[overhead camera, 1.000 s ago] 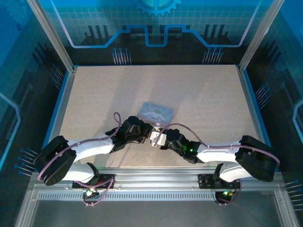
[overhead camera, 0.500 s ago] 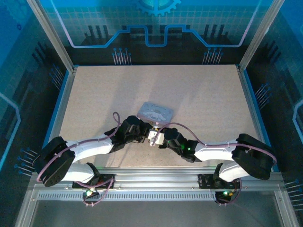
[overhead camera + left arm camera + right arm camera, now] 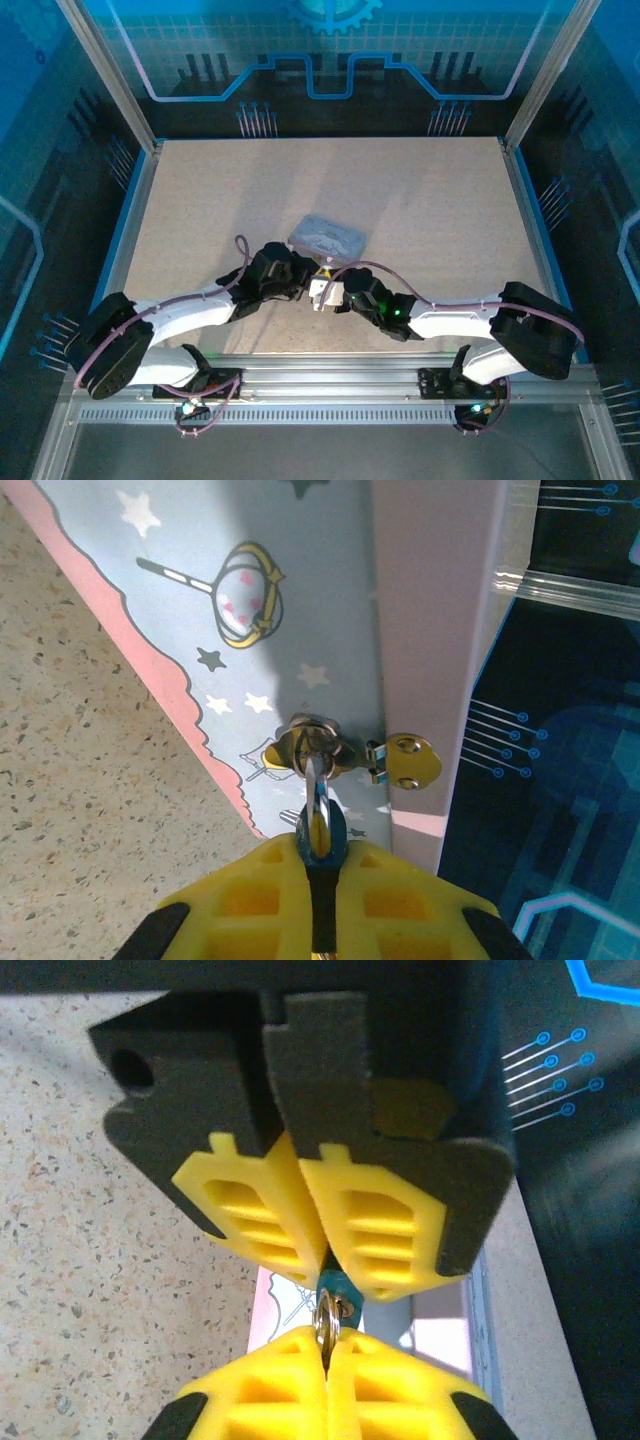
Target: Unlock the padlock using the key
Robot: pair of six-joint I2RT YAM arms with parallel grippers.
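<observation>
L gripper: pinched tight on padlock. Tiny bluish body, thin silver shackle running up to gold clasp on tin. R gripper: pressed together on key, small, silvery, touching padlock's teal body, facing L fingers. Both meet at near edge of tin, lavender-blue w/ stars + wand print, pink trim. Speckled beige tabletop. Blue circuit-pattern walls, alu frame posts.
</observation>
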